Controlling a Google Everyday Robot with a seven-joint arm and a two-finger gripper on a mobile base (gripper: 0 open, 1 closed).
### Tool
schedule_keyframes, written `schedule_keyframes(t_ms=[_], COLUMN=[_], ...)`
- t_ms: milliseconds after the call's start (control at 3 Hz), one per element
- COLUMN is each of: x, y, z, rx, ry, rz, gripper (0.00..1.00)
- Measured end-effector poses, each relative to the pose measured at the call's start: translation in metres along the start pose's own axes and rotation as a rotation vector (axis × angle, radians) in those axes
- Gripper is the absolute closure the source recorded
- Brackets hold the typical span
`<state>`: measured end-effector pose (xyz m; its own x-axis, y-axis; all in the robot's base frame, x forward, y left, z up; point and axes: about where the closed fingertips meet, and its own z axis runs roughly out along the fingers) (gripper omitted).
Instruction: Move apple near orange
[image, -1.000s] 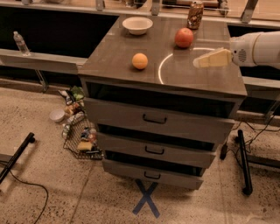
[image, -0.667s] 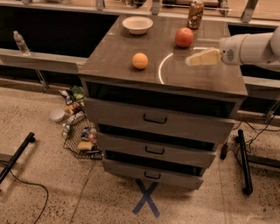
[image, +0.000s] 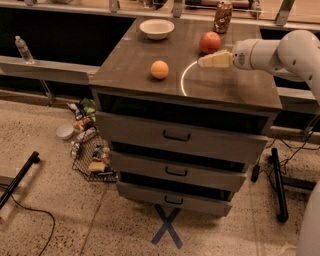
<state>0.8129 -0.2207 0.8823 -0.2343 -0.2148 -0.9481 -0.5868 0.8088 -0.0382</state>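
Step in hand: approach to the apple (image: 210, 42), which sits just beside the gripper (image: 206, 61) tip, not held. The gripper's state, spread or closed, cannot be told. Next move calls for aligning on the apple, grasping it, then carrying it to the orange (image: 159, 69), which lies well beyond the tip.

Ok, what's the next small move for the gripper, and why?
Probably nudge the gripper back toward the apple: it hangs just in front of the apple, not holding it, and the orange sits well apart from both.
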Motion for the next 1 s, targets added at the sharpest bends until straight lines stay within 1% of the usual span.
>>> schedule_keyframes(t_ms=[333,667,1000], x=[-0.002,-0.009,-0.014], y=[-0.033,-0.051,-0.056], z=[0.033,0.051,0.074], rx=[0.072,0.108,0.125], ry=[-0.030,-0.057,-0.074], rz=[-0.035,-0.046,-0.043], gripper=[0.00,0.00,0.00])
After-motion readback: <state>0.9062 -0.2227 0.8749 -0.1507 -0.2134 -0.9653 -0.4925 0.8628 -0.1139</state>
